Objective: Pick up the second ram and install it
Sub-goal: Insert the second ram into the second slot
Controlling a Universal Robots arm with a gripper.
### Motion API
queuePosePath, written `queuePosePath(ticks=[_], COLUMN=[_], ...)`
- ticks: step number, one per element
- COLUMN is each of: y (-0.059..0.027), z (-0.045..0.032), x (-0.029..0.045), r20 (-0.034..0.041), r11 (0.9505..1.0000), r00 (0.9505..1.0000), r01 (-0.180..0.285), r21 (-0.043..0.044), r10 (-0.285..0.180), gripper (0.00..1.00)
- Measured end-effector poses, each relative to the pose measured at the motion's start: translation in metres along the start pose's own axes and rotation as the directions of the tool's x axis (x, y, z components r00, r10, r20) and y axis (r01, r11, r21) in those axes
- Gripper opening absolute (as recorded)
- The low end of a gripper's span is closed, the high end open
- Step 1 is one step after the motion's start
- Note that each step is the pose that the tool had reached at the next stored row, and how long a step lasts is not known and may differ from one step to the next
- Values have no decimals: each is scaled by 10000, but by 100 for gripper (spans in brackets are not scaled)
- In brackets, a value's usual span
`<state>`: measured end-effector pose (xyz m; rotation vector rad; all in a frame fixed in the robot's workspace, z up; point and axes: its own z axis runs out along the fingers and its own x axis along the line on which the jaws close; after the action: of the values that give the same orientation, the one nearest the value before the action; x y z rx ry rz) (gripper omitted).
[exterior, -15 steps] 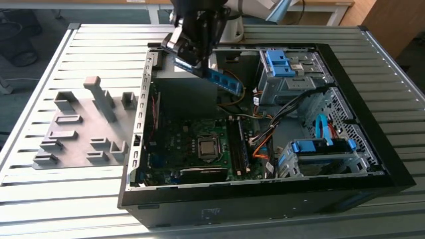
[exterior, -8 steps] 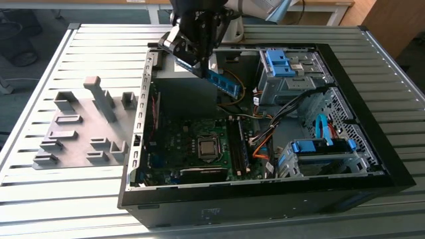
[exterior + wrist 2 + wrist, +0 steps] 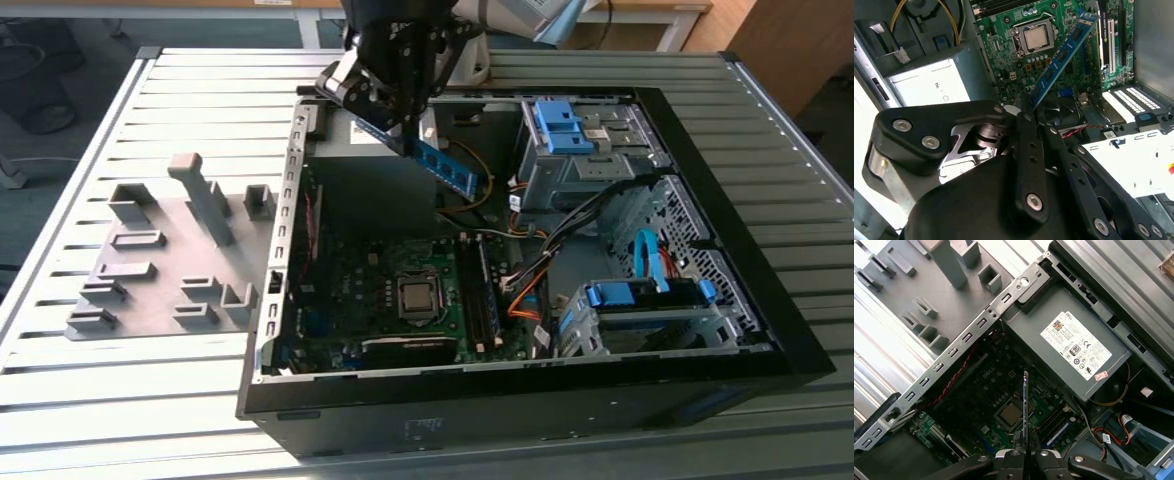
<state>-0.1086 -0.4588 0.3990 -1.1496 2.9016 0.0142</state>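
Note:
My gripper (image 3: 416, 138) hangs above the back part of the open computer case (image 3: 287, 230), shut on the second ram (image 3: 449, 170). This is a long blue-green stick that slants down from the fingers toward the motherboard (image 3: 360, 280). In the second wrist view the second ram (image 3: 1064, 52) reaches out from the gripper (image 3: 1029, 104) over the board near the CPU socket (image 3: 1035, 37). In the first wrist view the second ram (image 3: 1025, 405) appears edge-on as a thin line rising from the gripper (image 3: 1024, 451), above the CPU socket (image 3: 1010, 412). The memory slots (image 3: 481, 290) lie beside the CPU socket (image 3: 418, 293).
A grey fixture plate (image 3: 160, 260) with upright blocks lies on the slatted table at the exterior view's left of the case. Inside the case are the power supply (image 3: 1079, 347), blue drive cages (image 3: 567, 125) (image 3: 641, 300), and orange and black cables (image 3: 527, 290).

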Motion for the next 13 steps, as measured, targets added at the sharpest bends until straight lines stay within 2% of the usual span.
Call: queuePosePath(ticks=[11, 13], y=[0, 0], z=[0, 1], x=[0, 0], r20=[0, -2], r11=[10000, 9999], r00=[10000, 9999], r01=[-4, -134], r21=[1, 6], r10=[4, 134], gripper=[14, 14])
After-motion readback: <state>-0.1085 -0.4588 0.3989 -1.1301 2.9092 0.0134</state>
